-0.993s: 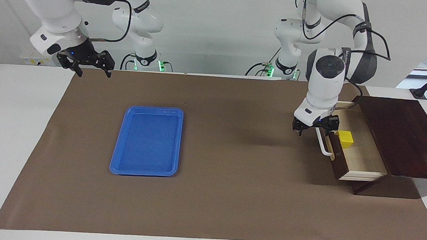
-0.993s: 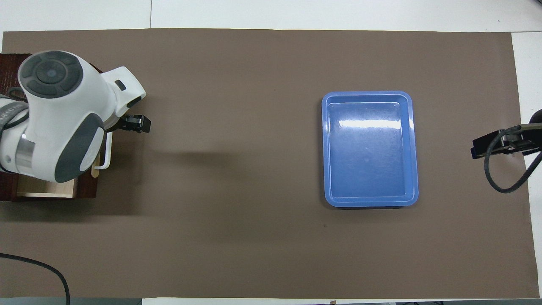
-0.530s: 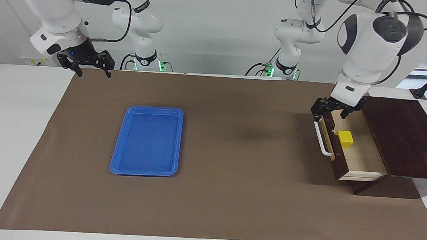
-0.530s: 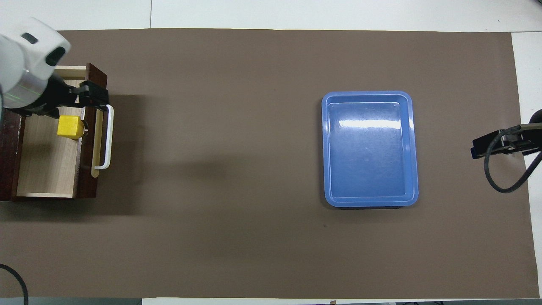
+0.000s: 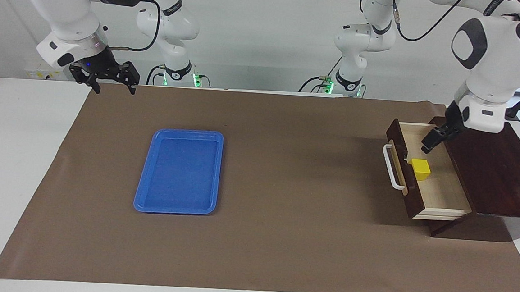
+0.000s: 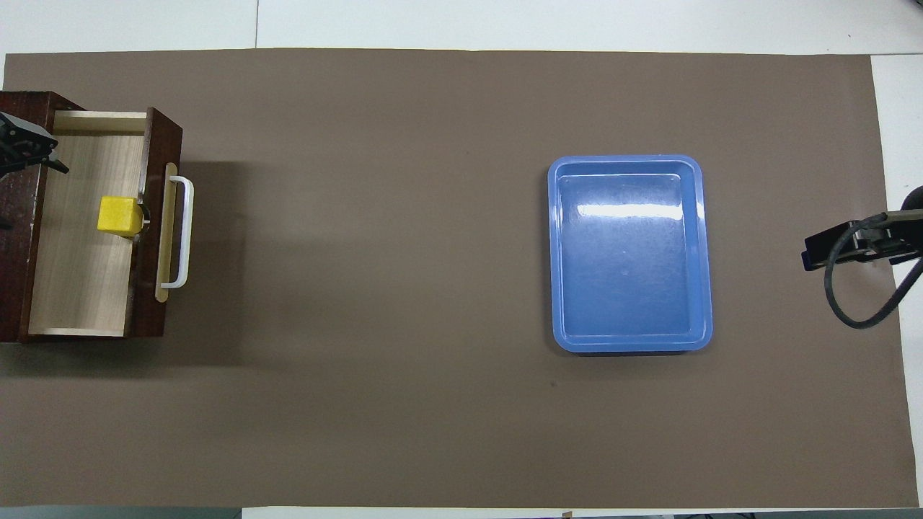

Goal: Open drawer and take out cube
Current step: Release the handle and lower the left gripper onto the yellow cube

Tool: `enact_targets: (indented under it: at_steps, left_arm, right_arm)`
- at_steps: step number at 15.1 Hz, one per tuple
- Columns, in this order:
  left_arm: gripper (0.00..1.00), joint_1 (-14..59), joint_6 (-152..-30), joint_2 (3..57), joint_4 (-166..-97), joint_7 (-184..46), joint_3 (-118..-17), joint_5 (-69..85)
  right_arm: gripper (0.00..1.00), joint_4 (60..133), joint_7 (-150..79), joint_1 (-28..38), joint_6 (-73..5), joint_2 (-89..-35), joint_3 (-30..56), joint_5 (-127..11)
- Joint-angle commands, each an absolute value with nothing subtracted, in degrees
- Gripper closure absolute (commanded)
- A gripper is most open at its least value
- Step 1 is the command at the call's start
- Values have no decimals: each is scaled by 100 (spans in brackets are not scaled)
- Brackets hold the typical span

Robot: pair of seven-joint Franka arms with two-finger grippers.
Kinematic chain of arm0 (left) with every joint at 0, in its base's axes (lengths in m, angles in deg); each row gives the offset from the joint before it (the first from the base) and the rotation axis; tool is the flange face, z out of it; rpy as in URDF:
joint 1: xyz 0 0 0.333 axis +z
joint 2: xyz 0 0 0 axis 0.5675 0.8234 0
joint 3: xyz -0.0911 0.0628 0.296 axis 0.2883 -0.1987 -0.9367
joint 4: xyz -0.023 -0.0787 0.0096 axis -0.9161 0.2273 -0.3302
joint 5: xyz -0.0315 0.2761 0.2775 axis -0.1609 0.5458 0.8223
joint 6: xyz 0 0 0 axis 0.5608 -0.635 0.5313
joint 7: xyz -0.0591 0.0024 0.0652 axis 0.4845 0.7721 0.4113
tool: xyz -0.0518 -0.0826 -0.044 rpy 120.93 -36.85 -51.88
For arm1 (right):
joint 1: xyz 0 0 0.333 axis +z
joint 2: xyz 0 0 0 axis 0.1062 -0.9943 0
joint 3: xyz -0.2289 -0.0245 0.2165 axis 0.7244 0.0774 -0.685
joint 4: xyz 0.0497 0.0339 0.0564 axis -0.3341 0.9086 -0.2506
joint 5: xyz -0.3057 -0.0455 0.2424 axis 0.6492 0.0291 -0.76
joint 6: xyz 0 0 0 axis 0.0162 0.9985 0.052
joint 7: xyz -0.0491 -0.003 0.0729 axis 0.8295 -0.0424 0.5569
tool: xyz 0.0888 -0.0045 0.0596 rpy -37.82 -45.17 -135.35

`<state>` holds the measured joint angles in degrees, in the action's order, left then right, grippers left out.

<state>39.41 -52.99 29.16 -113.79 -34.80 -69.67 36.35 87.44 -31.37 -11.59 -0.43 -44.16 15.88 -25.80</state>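
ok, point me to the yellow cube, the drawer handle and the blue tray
yellow cube (image 5: 420, 169): facing view, on its top face.
drawer handle (image 6: 187, 232): overhead view, on the middle of the white bar.
blue tray (image 5: 150, 172): facing view, on its long side rim.

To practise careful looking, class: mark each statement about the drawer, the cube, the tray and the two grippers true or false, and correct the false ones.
1. The drawer is pulled open. True.
2. The yellow cube lies on the blue tray. False: it sits inside the drawer, close to the drawer's front panel; nothing lies on the tray.
3. The left gripper hangs over the open drawer, holding nothing. True.
4. The right gripper grips the drawer's white handle. False: it waits open in the air at the right arm's end of the table, away from the drawer.
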Motion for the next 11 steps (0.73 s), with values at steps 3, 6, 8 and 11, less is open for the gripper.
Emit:
enact_targets:
  at_steps: [3, 6, 8, 11]
  left_arm:
    - [0, 3853, -6143, 2858, -12234, -1650, -6933, 3591]
    - [0, 3906, -6187, 2919, -12242, -1569, -6933, 3600]
    - [0, 3924, -6476, 3007, -12321, -1246, -6942, 3617]
    - [0, 3941, -6705, 3016, -12479, -745, -6942, 3617]
  right_arm:
    - [0, 8779, -3234, -1234, -31, -4360, 1529, -2507]
    - [0, 8797, -3226, -1269, 468, -4263, 1537, -2507]
    - [0, 8797, -3234, -1304, 488, -4263, 1555, -2507]
    - [0, 8797, -3269, -1287, 496, -4263, 1538, -2507]
